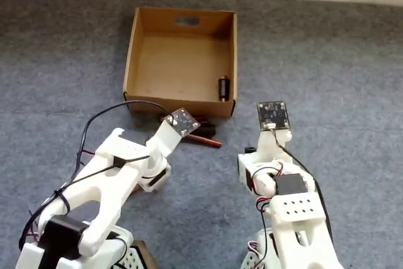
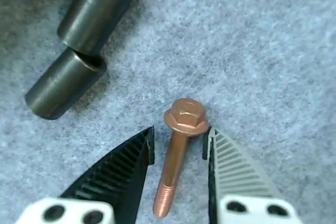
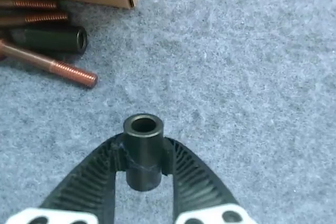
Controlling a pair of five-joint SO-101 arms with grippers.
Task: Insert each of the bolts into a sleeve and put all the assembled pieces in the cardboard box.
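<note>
Cam overhead, wrist cams close, R shares box

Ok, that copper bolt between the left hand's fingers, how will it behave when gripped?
The copper bolt looks like solid metal, so probably stiff and heavy for its size. Its round shank could roll on the carpet, though the flanged head should limit that. The left hand would pinch a smooth shank, so it might slip.

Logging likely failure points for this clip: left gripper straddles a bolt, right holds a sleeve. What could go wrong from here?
1. The bolt lies lengthwise inside the open left gripper, threads toward the wrist. Grasped so, its threaded end may be unavailable for insertion.
2. The right gripper pinches the sleeve near its tips alone, so pushing might twist it.
</note>
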